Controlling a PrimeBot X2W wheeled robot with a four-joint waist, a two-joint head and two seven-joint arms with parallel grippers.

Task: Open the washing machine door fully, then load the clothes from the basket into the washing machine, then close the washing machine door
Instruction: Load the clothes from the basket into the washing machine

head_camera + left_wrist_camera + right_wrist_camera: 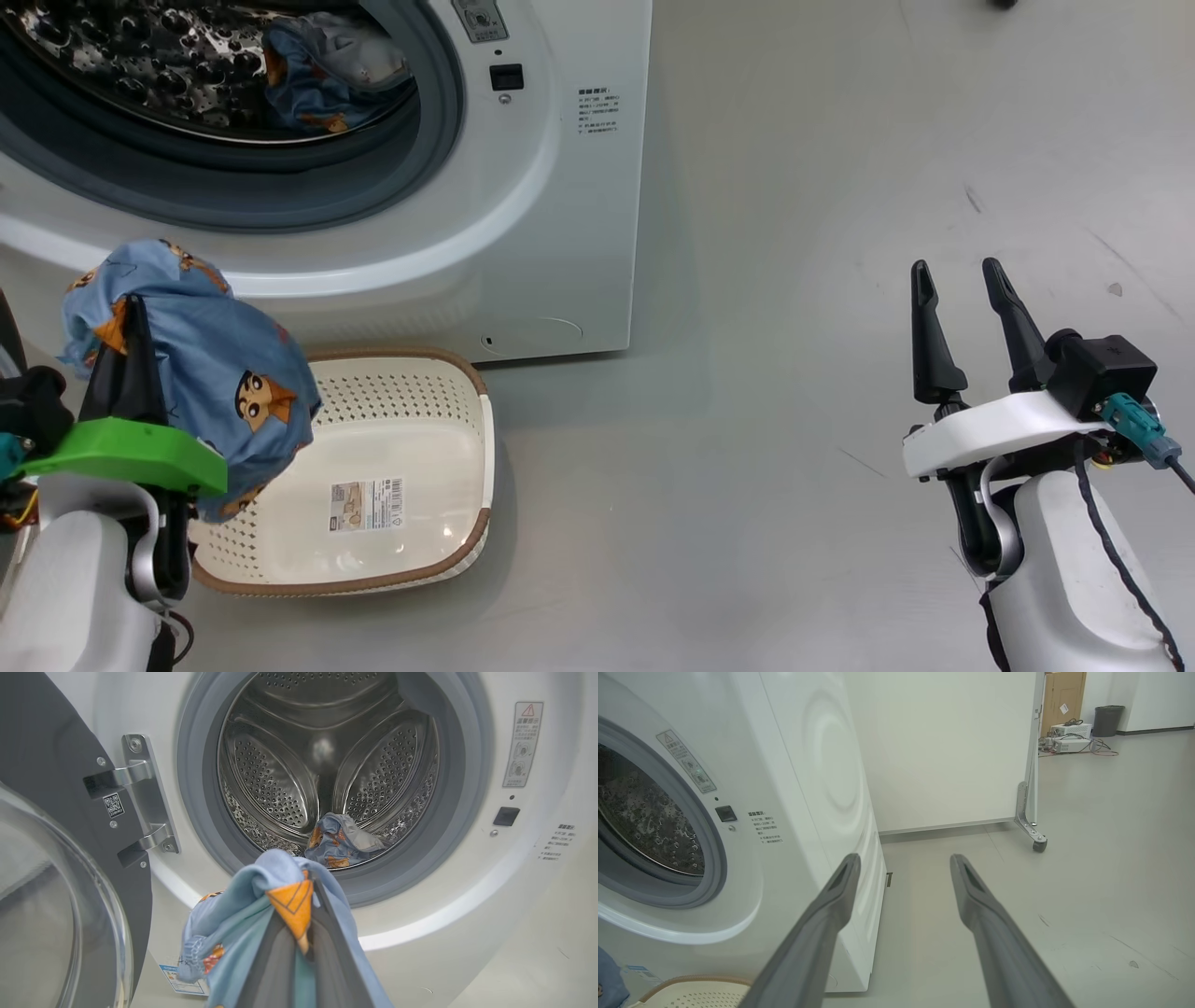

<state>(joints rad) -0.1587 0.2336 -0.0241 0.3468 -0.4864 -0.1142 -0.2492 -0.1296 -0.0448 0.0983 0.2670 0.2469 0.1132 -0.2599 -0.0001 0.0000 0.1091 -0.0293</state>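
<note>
The white washing machine (551, 205) stands with its steel drum (322, 765) exposed and its door (51, 868) swung open to the left. One light blue garment (338, 840) lies in the drum. My left gripper (306, 891) is shut on another piece of the clothes (215, 364), held above the basket (411, 373) and just in front of the machine's opening. The cream basket sits on the floor below, its labelled bottom bare. My right gripper (957, 280) hangs open over the floor, well to the right of the machine.
A white panel on a caster (1038, 844) stands behind the machine, to its right. Further back are a bin (1106, 718) and some equipment with cables (1071, 739) on the floor. Grey floor spreads to the right.
</note>
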